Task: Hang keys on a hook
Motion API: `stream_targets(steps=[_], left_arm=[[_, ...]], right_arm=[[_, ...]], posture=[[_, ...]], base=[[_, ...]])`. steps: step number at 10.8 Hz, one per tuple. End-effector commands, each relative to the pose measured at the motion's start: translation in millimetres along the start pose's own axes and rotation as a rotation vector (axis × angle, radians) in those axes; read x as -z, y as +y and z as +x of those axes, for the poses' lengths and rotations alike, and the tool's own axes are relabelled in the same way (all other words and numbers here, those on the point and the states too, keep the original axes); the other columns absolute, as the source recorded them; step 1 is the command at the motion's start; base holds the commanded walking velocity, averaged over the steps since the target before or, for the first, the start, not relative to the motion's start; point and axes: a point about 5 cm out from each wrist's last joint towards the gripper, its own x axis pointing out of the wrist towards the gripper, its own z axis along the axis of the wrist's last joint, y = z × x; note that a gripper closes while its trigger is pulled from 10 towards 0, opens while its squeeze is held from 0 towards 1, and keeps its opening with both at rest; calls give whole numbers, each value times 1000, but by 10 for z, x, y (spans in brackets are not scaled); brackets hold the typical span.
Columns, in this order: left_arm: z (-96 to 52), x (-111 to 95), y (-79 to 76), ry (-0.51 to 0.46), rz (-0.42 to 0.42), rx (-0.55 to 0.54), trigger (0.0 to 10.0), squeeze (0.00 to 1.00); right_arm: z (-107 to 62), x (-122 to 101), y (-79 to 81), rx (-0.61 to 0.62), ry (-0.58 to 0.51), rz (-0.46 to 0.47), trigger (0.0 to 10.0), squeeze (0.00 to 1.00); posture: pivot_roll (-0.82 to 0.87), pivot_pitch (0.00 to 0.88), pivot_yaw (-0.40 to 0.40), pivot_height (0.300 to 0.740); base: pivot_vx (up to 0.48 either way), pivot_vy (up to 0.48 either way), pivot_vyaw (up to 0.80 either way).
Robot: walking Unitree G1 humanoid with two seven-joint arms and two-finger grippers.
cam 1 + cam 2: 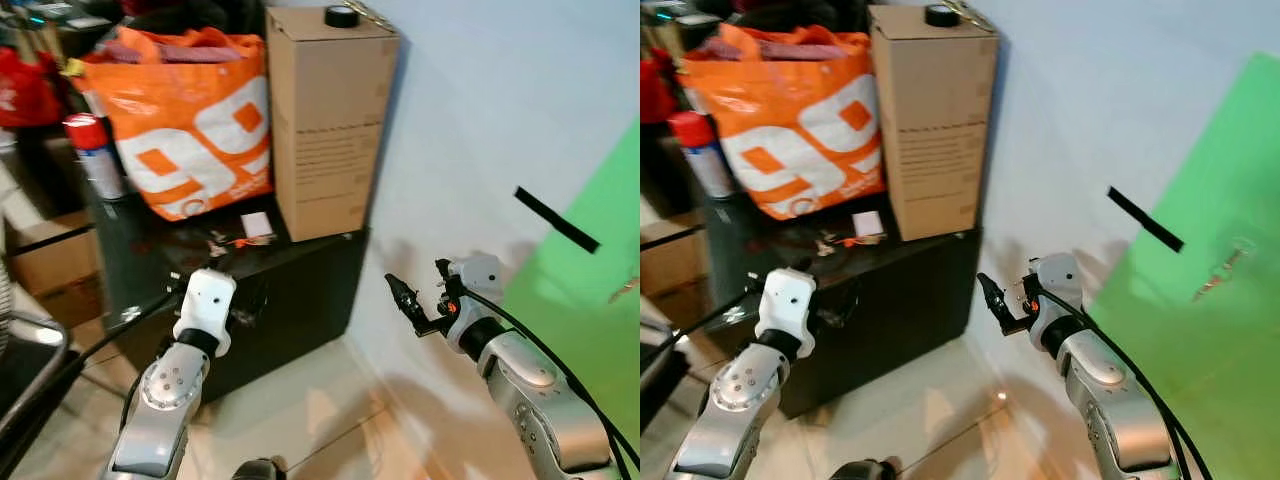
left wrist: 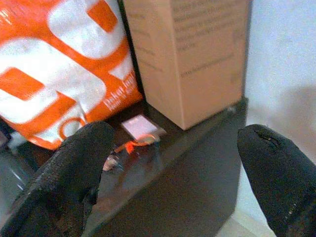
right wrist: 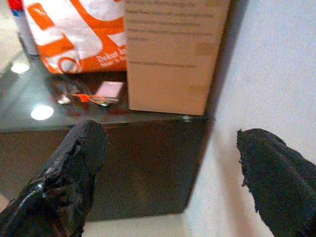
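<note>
Ahead of both jaws, the keys (image 3: 81, 97) are lying ungrasped on the dark worktop (image 3: 29, 123); jaws are gaping apart; hanging looks unstarted.

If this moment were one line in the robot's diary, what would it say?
phase: approach | keys: on black cabinet, beside orange bag and cardboard box | left gripper: open, empty | right gripper: open, empty

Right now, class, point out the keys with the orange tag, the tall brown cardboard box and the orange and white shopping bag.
keys with the orange tag (image 3: 84, 98), right wrist view, the orange tag.
tall brown cardboard box (image 1: 325, 130), left eye view, front face.
orange and white shopping bag (image 1: 190, 130), left eye view, printed side.
</note>
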Motion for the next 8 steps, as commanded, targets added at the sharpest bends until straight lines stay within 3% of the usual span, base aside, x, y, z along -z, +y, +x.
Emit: stream_targets(steps=[1,3,4,6,8], left_arm=[[26,-108,21,-34,4,-1,10000,0],[43,-214,11,-61,8,-4,10000,0],[31,-319,-3,-79,9,-8,10000,0],[-9,-393,-32,-86,4,0,10000,0],[-45,-427,-52,-73,3,1,10000,0]], right_arm=[[-5,-38,-27,19,-16,20,10000,1000],[15,-51,-72,73,-15,47,10000,1000],[21,-41,-47,25,-4,36,10000,1000],[14,-78,4,-39,-46,-33,10000,1000],[38,-103,-18,21,-51,-34,10000,1000]], posture=[[-26,0,-29,740],[-24,0,-26,740],[-22,0,-28,740],[-21,0,-28,740],[-18,0,-33,740]], base=[[247,0,625],[244,0,709],[266,0,800],[306,0,484],[311,0,275]])
